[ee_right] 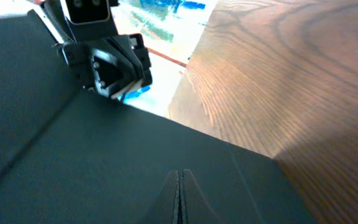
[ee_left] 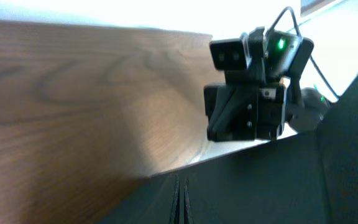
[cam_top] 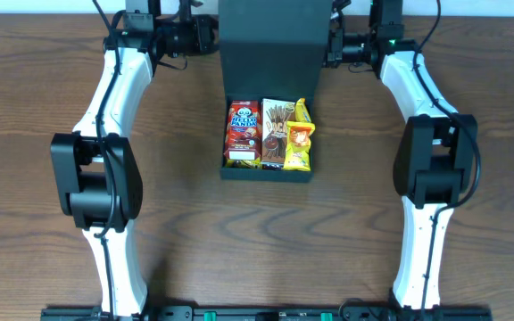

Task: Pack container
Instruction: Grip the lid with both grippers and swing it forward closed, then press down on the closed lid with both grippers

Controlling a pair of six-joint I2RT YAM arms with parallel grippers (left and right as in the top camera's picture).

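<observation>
The container is a dark box (cam_top: 266, 174) at the table's centre, with its flap lid (cam_top: 270, 45) raised at the far side. Inside lie a red snack packet (cam_top: 244, 134), a brown one (cam_top: 275, 132) and a yellow one (cam_top: 299, 135). My left gripper (cam_top: 212, 37) is at the lid's left edge. In the left wrist view its fingers (ee_left: 181, 199) are shut and lie against the dark lid (ee_left: 260, 186). My right gripper (cam_top: 331, 45) is at the lid's right edge. Its fingers (ee_right: 179, 196) are shut against the lid (ee_right: 73, 155).
The wooden table (cam_top: 52, 71) extends to both sides of the box. Each wrist view shows the other arm's gripper across the lid: the right one in the left wrist view (ee_left: 253, 106), the left one in the right wrist view (ee_right: 104, 62). Both arm bases stand at the near edge.
</observation>
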